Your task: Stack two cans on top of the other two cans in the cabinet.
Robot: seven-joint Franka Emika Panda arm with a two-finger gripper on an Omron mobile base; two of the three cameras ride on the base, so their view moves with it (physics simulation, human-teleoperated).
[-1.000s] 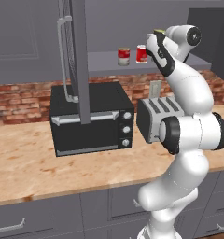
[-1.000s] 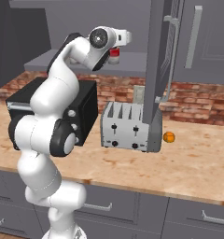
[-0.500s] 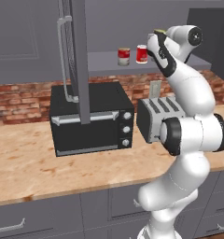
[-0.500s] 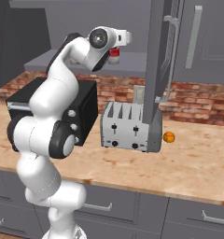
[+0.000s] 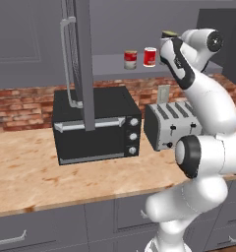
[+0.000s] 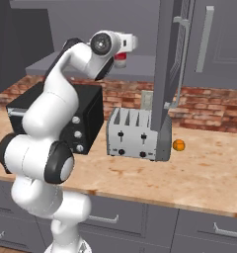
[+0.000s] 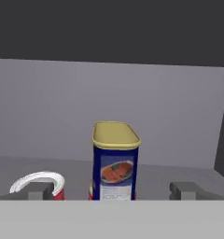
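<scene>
Blue tin set atop a red can on the cabinet shelf; fingers spread wide and empty.

Hand view: the squat dark-blue can with yellow lid and picture label (image 7: 115, 161) stands upright, apparently on a small red-and-white can with silver rim (image 7: 91, 193), of which only a sliver of red shows at its base. Another red-and-white can (image 7: 43, 183) sits just beside, lower left. The gripper (image 7: 114, 190) is level with the tin's lower half, its fingers (image 7: 183, 189) apart on either side, not touching. Left base view: two more red-and-white cans (image 5: 131, 60) stand side by side on the flat grey shelf of the grey wall cabinet (image 5: 107, 66), its tall door (image 5: 82, 64) open. Judgement: tins are rigid, smooth, likely slippery and light; the stack looks tippy. Grip the remaining red can mid-wall, across its round sides, squarely.
</scene>
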